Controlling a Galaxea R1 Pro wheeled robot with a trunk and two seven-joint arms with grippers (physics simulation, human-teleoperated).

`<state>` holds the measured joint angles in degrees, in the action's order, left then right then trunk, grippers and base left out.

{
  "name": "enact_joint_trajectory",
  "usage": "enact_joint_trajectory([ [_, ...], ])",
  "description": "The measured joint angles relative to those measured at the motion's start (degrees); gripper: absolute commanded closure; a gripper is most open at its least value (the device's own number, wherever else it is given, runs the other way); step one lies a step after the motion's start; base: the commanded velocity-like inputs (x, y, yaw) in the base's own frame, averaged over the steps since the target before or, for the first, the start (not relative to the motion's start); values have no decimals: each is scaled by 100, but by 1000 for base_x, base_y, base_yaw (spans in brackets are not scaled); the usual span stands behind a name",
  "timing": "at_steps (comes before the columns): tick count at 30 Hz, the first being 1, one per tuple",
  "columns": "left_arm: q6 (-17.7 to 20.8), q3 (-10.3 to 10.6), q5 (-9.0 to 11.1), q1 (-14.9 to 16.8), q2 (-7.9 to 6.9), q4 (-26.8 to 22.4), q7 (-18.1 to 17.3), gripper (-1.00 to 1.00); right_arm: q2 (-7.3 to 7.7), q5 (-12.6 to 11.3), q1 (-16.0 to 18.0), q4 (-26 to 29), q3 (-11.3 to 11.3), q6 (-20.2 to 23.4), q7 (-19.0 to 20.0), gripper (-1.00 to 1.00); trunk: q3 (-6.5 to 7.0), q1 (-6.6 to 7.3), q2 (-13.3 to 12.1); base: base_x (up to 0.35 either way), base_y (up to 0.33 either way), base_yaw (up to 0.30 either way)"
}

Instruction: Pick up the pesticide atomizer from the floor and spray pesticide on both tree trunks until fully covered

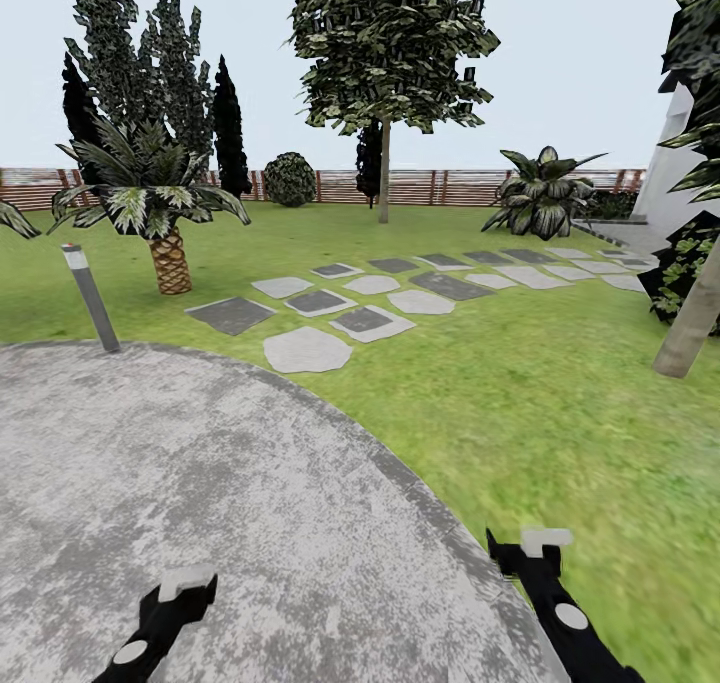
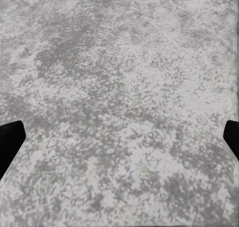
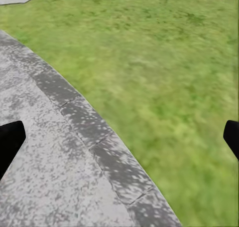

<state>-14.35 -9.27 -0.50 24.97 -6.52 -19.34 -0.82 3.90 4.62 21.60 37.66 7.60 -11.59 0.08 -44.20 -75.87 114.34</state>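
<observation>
We stand on a round grey paved patch [image 1: 200,483] edging the lawn [image 1: 560,413]. Our left gripper [image 2: 119,137] hangs over paving, our right gripper [image 3: 119,137] over the curb; both jaws are spread, empty. One tree trunk [image 1: 690,323] leans at right, another tree [image 1: 384,178] stands by the fence [image 1: 440,187].

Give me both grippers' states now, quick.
Left gripper: open, empty, over the grey paving.
Right gripper: open, empty, over the paving edge and grass.
</observation>
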Motion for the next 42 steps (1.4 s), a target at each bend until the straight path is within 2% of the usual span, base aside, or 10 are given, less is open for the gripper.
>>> enact_joint_trajectory([
  [2,-64,68,-59,-12,0,65,-1,-100,-11,0,65,65,2,64,0,-100,0,0,0,0,0,0],
  [6,-192,44,-113,-48,6,-64,-4,-100,-28,-5,57,-26,0,-46,0,-100,0,0,0,0,0,0],
  [14,-435,101,-132,-58,8,-54,2,-100,7,-12,59,-72,1,-80,7,-100,-143,-175,319,0,0,0],
  [23,-443,99,-133,-58,3,-43,3,-100,9,-16,56,-71,9,-90,8,-100,-305,-373,680,0,0,0],
  [42,-443,99,-137,-58,8,-40,3,-100,2,-16,59,-71,24,-90,1,-100,-783,-790,1442,0,0,0],
])
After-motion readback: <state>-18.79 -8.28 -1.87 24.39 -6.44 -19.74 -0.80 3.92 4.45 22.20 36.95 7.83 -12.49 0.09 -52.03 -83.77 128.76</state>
